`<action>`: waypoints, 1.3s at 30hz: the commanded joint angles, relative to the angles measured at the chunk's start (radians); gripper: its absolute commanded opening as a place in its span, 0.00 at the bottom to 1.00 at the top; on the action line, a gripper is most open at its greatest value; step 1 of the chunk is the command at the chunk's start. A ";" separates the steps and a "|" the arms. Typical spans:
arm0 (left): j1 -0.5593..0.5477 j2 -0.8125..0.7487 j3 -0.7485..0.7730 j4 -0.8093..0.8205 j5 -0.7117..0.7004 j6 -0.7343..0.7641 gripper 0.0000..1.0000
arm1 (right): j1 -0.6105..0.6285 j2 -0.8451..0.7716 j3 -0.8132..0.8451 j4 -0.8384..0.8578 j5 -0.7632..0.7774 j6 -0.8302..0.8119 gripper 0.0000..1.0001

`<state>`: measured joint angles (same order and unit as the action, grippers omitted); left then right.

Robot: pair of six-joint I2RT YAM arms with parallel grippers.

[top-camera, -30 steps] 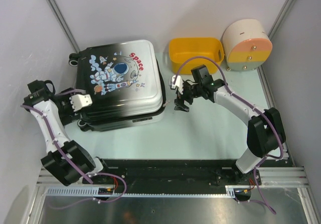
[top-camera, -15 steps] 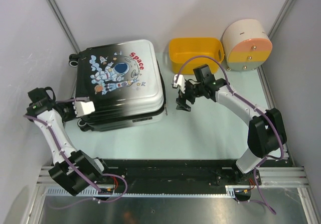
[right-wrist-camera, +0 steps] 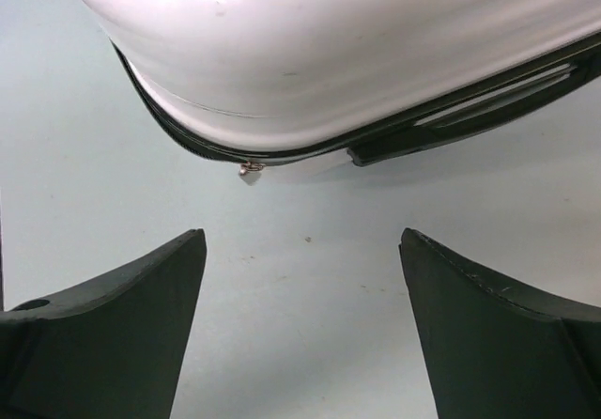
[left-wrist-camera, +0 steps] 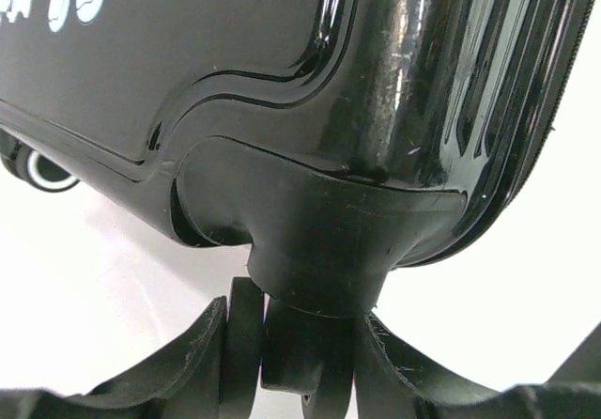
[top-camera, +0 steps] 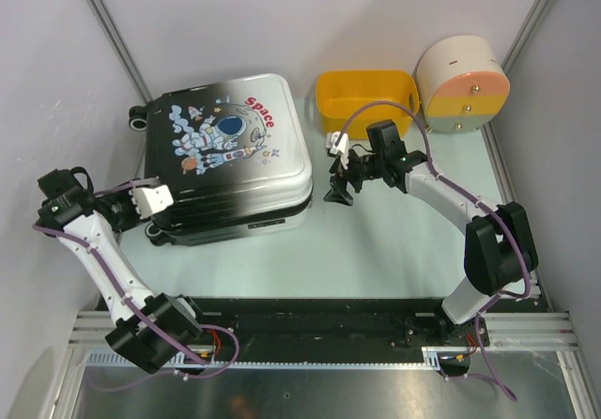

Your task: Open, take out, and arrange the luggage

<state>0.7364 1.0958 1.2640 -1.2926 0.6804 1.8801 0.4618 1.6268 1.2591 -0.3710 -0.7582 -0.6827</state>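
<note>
Black-to-white astronaut-print hard-shell suitcase [top-camera: 225, 156] lies closed at ten o'clock. Left gripper [left-wrist-camera: 293, 311] clamped on its black wheel [left-wrist-camera: 286, 355]; right gripper [right-wrist-camera: 302, 240] wide, empty, beside its three-o'clock edge. Risk: round wheel rolls, grip slips.

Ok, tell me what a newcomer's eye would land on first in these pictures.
The luggage, a closed suitcase with a cartoon astronaut "Space" print, lies flat at the table's left rear and dominates the overhead view. The left pincer grips a black wheel at its near left corner, while the right pincer stands open facing its white end. A yellow basket and a round drawer box sit at the back right.
</note>
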 commanded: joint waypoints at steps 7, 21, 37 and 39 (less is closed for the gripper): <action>0.060 0.019 -0.069 -0.031 0.053 -0.032 0.00 | 0.084 -0.091 -0.326 0.427 0.051 0.270 0.83; 0.084 0.105 0.060 -0.027 0.085 -0.104 0.00 | 0.144 -0.012 -0.474 0.978 0.074 0.402 0.60; 0.093 0.101 0.055 -0.027 0.085 -0.087 0.00 | 0.156 0.030 -0.474 0.940 0.075 0.341 0.39; 0.095 0.101 0.051 -0.027 0.085 -0.084 0.00 | 0.156 0.030 -0.474 0.922 0.088 0.327 0.42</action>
<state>0.7784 1.2156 1.2903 -1.3270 0.6930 1.8561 0.6022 1.6432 0.7830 0.5690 -0.6739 -0.3080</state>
